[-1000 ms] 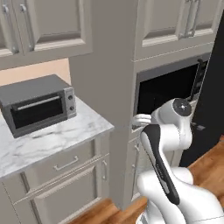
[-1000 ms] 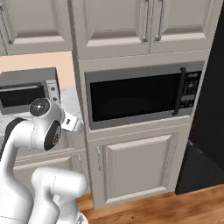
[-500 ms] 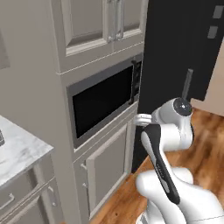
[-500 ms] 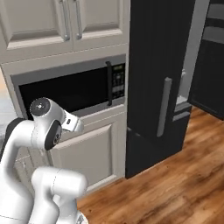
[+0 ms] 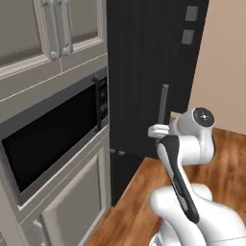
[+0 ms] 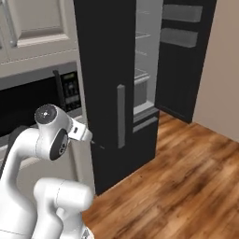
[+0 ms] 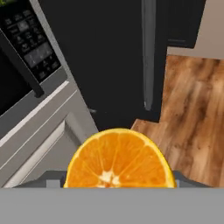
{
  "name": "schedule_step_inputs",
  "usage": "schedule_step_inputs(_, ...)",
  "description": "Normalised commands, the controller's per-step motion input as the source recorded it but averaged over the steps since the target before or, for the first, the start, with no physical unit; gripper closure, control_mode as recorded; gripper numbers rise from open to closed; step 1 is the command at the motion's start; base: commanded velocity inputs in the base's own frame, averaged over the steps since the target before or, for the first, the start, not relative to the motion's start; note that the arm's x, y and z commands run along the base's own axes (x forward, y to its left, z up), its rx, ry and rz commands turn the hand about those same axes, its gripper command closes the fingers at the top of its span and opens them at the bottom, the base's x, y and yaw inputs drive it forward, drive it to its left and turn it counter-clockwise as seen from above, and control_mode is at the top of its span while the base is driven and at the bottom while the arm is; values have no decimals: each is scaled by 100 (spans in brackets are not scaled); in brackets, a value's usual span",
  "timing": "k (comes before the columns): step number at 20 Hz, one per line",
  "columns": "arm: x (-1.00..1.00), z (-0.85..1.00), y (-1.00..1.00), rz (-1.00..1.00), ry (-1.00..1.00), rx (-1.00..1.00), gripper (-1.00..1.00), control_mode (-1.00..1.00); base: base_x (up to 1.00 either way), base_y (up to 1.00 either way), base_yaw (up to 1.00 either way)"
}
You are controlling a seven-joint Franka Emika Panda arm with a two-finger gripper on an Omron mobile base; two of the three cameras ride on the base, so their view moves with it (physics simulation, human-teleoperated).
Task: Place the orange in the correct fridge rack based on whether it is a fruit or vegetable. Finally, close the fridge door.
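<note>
The orange (image 7: 117, 159) shows its cut face low in the hand view, and my gripper (image 7: 116, 180) is shut on it, its fingers mostly hidden behind the fruit. The hand (image 5: 158, 130) is folded close to the arm at chest height, in front of the black fridge (image 5: 144, 72). In the right base view the hand (image 6: 82, 133) points at the fridge's partly open left door (image 6: 107, 84). To the right of that door the fridge stands open, with pale shelves (image 6: 144, 52) inside. I cannot tell which of them is the fridge rack.
A built-in microwave (image 5: 53, 139) sits in the grey cabinet column left of the fridge. The open fridge door (image 6: 184, 56) with door bins swings out at the far right. Wooden floor (image 6: 186, 186) lies in front, with a beige wall (image 5: 221, 62) beyond.
The whole view has swept right, from the counter with the toaster oven past the microwave to the fridge, so the base has moved. The arm keeps its folded pose with the orange.
</note>
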Motion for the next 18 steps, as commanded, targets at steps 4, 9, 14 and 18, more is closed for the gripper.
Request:
schedule_step_inputs(4,0,0,0,0,0,0,100,100,59,-71,-6)
schedule_step_inputs(9,0,0,0,0,0,0,100,100,44,-88,0)
schedule_step_inputs(14,0,0,0,0,0,0,100,100,2,-91,0)
schedule_step_inputs(18,0,0,0,0,0,0,100,100,0,-87,0)
